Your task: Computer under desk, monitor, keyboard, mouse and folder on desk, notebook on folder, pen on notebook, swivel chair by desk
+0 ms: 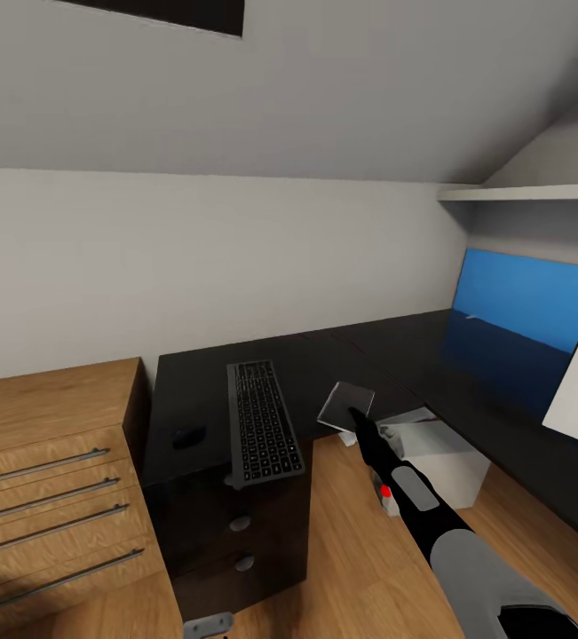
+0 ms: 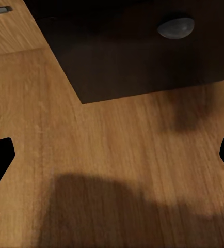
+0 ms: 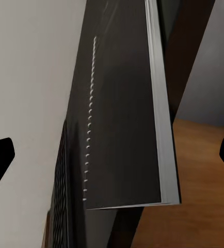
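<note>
One notebook (image 1: 346,406) lies free of the open right claw (image 1: 356,417) on the surface (image 1: 200,390) just ahead, beside the keyboard (image 1: 262,433).

keyboard (image 1: 262,423) on desk (image 1: 200,390), mouse (image 1: 188,436) left of it, computer (image 1: 439,457) under desk

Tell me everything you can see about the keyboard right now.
The keyboard is slim and flat, with a grey frame and rows of dark keys. It lies flat on the glossy black desk, running lengthwise away from the camera, its near end at or just past the desk's front edge above the drawers. A small dark object sits on the desk beside it, apart. No gripper touches it.
</note>
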